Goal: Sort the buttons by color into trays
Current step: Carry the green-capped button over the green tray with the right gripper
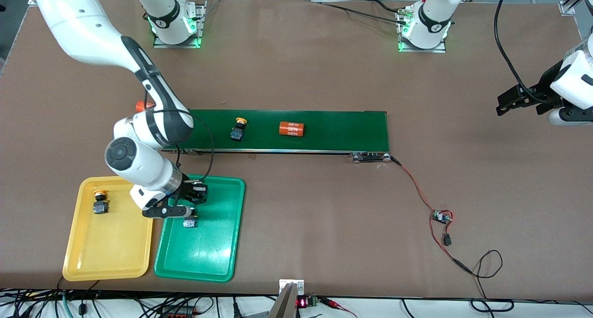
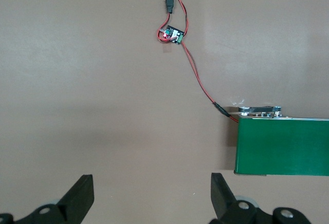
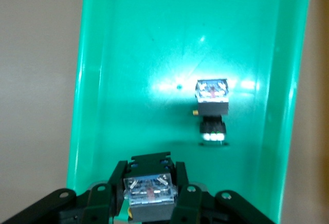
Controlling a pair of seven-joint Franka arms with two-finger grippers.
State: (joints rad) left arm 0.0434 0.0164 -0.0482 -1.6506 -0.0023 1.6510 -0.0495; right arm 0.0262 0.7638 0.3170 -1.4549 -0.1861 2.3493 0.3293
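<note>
My right gripper [image 1: 189, 212] [image 3: 149, 176] hangs low over the green tray [image 1: 206, 255] [image 3: 128, 54], shut on a button [image 3: 148, 193]. Only that button's black body and clear terminal end show; its cap is hidden. A green-capped button [image 1: 190, 223] [image 3: 212, 106] lies on its side in the green tray just beside the gripper. A yellow-capped button [image 1: 100, 202] lies in the yellow tray [image 1: 111, 255]. Another yellow-capped button [image 1: 239, 129] lies on the belt. My left gripper [image 1: 504, 104] [image 2: 151, 185] waits open and empty, raised over the left arm's end of the table.
The dark-green conveyor belt [image 1: 333, 130] [image 2: 282, 147] runs across the table's middle and carries an orange printed cylinder [image 1: 292, 129]. Another orange piece [image 1: 141, 106] shows at the belt's end by the right arm. A red-and-black wire with a small circuit board [image 1: 442, 217] [image 2: 171, 34] trails from the belt.
</note>
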